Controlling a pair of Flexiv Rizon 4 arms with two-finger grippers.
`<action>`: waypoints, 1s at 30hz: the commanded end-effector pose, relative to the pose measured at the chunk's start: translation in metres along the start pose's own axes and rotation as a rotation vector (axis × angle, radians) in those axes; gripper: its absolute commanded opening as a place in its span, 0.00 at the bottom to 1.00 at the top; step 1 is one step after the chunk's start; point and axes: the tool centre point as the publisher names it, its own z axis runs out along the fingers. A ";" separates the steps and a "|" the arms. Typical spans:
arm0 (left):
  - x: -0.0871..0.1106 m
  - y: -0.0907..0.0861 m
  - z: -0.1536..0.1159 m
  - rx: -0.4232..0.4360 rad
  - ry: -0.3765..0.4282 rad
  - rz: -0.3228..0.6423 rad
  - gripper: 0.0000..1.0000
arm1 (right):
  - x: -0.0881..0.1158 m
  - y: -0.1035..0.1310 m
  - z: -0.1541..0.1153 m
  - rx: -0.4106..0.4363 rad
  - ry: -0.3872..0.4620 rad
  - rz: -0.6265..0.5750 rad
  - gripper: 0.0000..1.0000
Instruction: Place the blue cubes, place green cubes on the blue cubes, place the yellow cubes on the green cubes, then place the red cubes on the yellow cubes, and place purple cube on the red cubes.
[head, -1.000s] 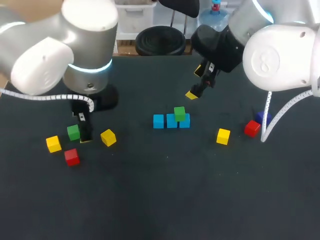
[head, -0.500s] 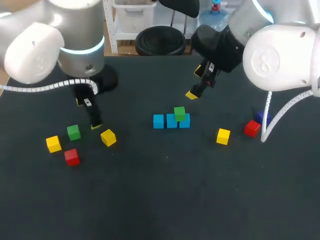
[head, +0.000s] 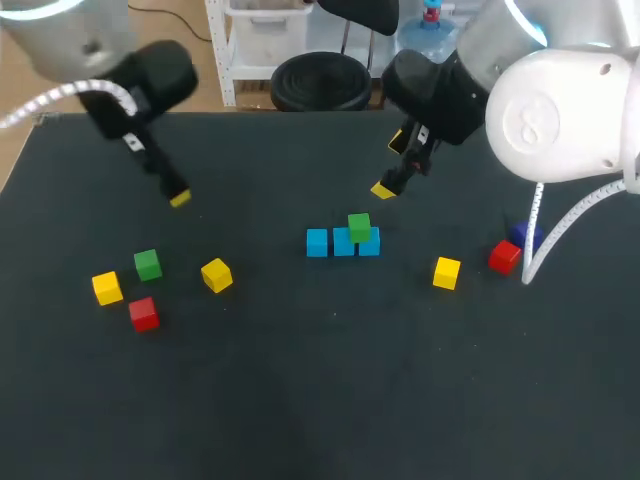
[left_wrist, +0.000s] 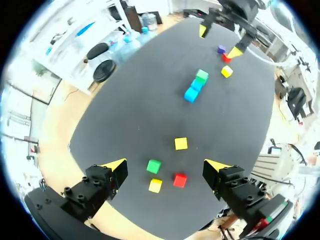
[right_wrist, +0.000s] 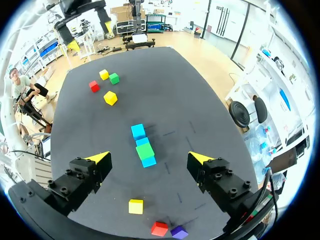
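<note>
Three blue cubes (head: 330, 243) lie in a row mid-table, and a green cube (head: 359, 227) sits on the row's right part; they also show as the blue cubes (right_wrist: 138, 132) and green cube (right_wrist: 145, 151). At the left lie a green cube (head: 147, 264), two yellow cubes (head: 107, 288) (head: 216, 275) and a red cube (head: 144, 313). At the right lie a yellow cube (head: 446, 272), a red cube (head: 505, 256) and a purple cube (head: 527, 236). My left gripper (head: 165, 180) (left_wrist: 166, 165) hangs open and empty, high behind the left group. My right gripper (head: 392, 165) (right_wrist: 149, 159) is open and empty above and behind the blue row.
The dark table (head: 320, 400) has wide bare room in front of the cubes and between the left group and the blue row. Its back edge runs just behind both grippers.
My left gripper has lifted away from the left green cube, nearly straight up, leaving the cube on the table. The right arm and all cubes have stayed put.
</note>
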 end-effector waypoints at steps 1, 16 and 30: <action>0.029 -0.009 0.001 -0.001 -0.222 0.007 1.00 | 0.001 0.002 -0.001 0.005 -0.001 0.001 1.00; 0.028 -0.009 0.004 0.007 -0.207 -0.023 1.00 | 0.001 0.002 -0.001 0.005 -0.001 0.001 1.00; 0.020 0.005 -0.005 -0.020 -0.164 0.142 1.00 | 0.001 0.002 -0.001 0.005 -0.001 0.001 1.00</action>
